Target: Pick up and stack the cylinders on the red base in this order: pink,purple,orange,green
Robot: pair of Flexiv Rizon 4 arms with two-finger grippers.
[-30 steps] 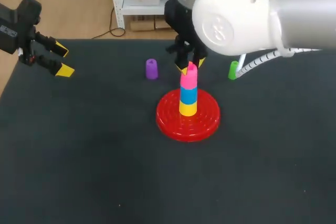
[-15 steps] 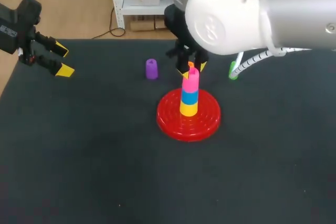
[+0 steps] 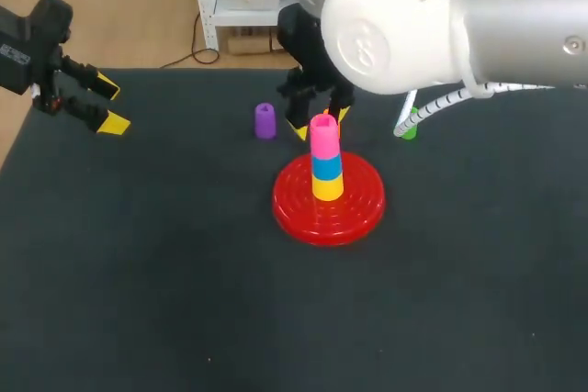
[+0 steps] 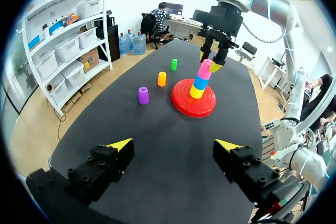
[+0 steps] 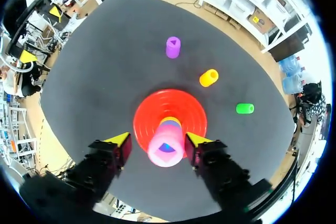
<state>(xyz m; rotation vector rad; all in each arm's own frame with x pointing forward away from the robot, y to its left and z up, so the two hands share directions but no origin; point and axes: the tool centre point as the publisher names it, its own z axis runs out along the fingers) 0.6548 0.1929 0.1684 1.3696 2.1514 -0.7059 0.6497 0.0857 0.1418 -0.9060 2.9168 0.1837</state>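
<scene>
On the red base point(image 3: 296, 216), the pink cylinder point(image 3: 323, 133) tops a 3-piece stack point(image 3: 327, 172). My right fingers point(image 5: 119, 140) stand spread just beside it, gripping nothing; any sideways drift as I lift could clip and topple it. My left fingers point(image 4: 121, 145) hang spread, well apart.

Both end effectors point(image 4: 174, 145) point(image 5: 157, 140) spread wide

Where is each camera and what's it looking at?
Head view: above and behind, looking down at the table; shows left gripper and right gripper.
Left wrist view: on the left arm, looking across the table past its own gripper toward the red base.
Right wrist view: on the right arm, looking straight down at the pink cylinder under its own gripper.
All three share the red base and pink cylinder.
</scene>
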